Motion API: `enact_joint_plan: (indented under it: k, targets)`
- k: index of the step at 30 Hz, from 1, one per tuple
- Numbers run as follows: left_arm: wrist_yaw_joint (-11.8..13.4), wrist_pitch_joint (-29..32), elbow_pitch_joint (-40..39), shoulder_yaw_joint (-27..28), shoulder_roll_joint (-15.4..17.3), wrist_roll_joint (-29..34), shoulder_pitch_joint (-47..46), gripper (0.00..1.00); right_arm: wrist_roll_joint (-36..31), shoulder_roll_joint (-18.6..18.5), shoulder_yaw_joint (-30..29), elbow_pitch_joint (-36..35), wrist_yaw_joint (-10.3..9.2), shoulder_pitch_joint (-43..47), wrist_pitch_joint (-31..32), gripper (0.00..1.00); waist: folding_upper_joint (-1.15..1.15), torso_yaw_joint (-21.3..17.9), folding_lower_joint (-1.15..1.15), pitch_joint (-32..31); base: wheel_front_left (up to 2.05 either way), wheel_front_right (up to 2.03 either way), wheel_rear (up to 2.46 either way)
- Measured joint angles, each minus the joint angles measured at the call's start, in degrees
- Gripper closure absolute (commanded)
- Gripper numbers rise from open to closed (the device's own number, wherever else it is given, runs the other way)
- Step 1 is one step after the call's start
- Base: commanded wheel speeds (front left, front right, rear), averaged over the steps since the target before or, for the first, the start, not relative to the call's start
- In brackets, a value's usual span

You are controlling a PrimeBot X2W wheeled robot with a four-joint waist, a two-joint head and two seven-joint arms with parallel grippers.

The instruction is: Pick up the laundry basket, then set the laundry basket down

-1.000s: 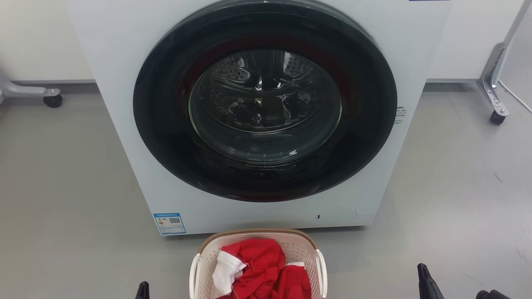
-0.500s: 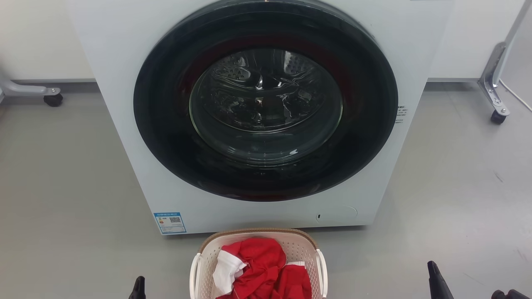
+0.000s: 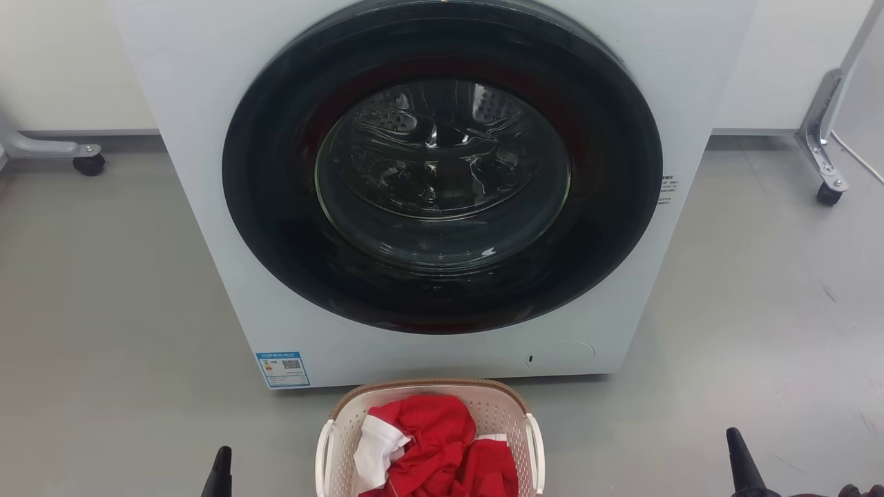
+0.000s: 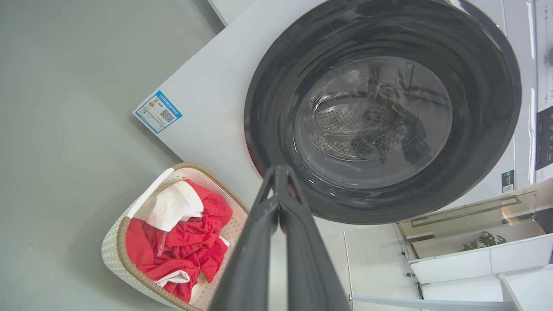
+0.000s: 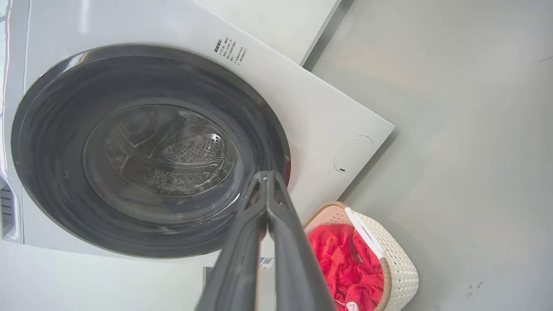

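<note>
1. Since a second ago both hands have drawn outwards in the head view. The left hand (image 3: 222,473) is further left and the right hand (image 3: 737,459) further right, each well apart from the laundry basket (image 3: 338,442). The laundry basket and the washer (image 3: 200,207) have stayed put.
2. In the wrist views the left hand (image 4: 278,172) and the right hand (image 5: 267,177) each have their two fingers pressed together at the tips, holding nothing.
3. The laundry basket stands on the smooth grey floor (image 3: 103,310), near and central, just in front of the washer's base. A pale wall (image 3: 62,62) runs behind the washer.
4. Counted:
   - one washer with one round dark door (image 3: 442,304), closed
   - one blue label (image 3: 282,369)
   - one laundry basket with two white handles
   - one heap of red clothes (image 3: 435,435) with a white piece (image 3: 376,449) in it
   - two castored frame legs, far left (image 3: 88,164) and far right (image 3: 825,193)
5. The head view looks down into the laundry basket, while the right wrist view shows its perforated outer side (image 5: 402,263) and printed text (image 5: 231,49) on the washer. The left wrist view adds a green plant (image 4: 479,242) among white furniture.
</note>
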Motion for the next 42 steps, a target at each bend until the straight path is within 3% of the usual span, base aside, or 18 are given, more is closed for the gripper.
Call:
enact_joint_plan:
  k: [35,42]
  targets:
    - [-4.6,7.2,4.0,6.3,-1.0,-25.7,-5.6,1.0,26.5,1.1,-9.6,3.6,5.09,-3.5,7.2,1.0,0.0,0.2,0.0,0.3,0.0,0.0,0.0]
    - [-5.0,7.5,4.0,6.4,-1.1,-26.8,-5.9,1.0,26.9,1.1,-9.8,3.6,5.34,-4.3,7.5,1.0,0.0,0.2,0.0,0.3,0.0,0.0,0.0]
